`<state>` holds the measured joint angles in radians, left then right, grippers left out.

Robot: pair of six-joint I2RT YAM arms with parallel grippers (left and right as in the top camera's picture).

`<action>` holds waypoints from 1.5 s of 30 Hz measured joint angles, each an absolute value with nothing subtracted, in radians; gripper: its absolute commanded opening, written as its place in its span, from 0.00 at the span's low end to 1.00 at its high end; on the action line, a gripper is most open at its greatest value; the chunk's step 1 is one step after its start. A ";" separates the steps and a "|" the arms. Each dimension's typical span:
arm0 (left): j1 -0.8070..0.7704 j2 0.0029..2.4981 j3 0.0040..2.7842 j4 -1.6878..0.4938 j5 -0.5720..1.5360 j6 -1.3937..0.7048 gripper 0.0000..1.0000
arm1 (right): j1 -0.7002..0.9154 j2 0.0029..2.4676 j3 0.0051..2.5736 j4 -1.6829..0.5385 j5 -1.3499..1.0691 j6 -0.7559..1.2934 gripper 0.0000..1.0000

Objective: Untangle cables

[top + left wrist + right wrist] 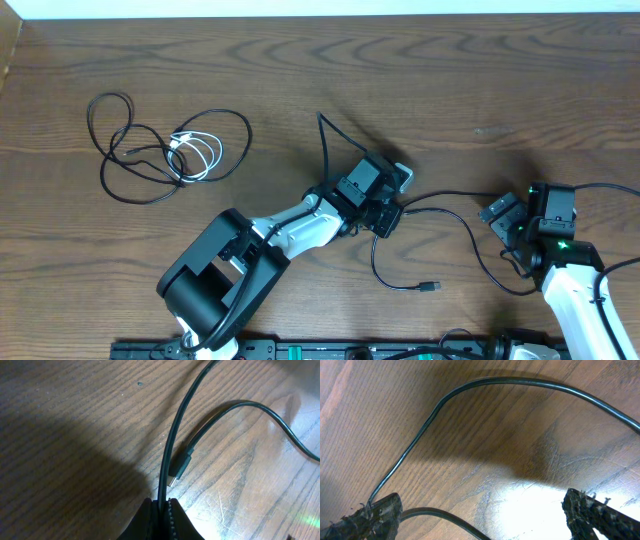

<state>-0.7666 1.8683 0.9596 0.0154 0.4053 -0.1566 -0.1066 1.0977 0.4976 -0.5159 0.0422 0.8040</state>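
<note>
Black cable sits pinched in the closed left gripper, its plug just ahead. Right gripper gapes wide, holding nothing. White cable lies well away from both.

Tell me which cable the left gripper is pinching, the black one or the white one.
The black cable, clamped in the shut left gripper. The white cable lies untouched in a loose coil away from both arms.

No text, label, brand, number or sign was readable in any view; nothing legible on any surface.
</note>
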 measured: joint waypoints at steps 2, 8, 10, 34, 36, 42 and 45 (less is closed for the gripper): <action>-0.767 1.868 0.960 0.015 0.405 -0.157 0.08 | -0.107 1.098 0.498 -0.516 0.042 0.804 0.99; -0.767 1.868 0.960 0.011 0.405 -0.157 0.08 | -0.107 1.098 0.498 -0.516 0.042 0.804 0.99; -0.767 1.868 0.960 0.011 0.405 -0.157 0.08 | -0.107 1.098 0.498 -0.516 0.042 0.804 0.99; -0.775 1.868 0.960 0.010 0.403 -0.157 0.08 | -0.107 1.098 0.498 -0.516 0.042 0.804 0.99; -0.785 1.868 0.960 0.010 0.401 -0.157 0.08 | -0.107 1.098 0.498 -0.516 0.042 0.804 0.99; -0.819 1.868 0.960 0.010 0.370 -0.156 0.08 | -0.107 1.098 0.498 -0.516 0.042 0.804 0.99; -0.828 1.868 0.960 0.010 0.344 -0.156 0.08 | -0.107 1.098 0.498 -0.516 0.042 0.804 0.99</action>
<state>-0.8276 1.8683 0.9596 0.0105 0.3435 -0.1558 -0.1066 1.0977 0.4976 -0.5156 0.0422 0.8040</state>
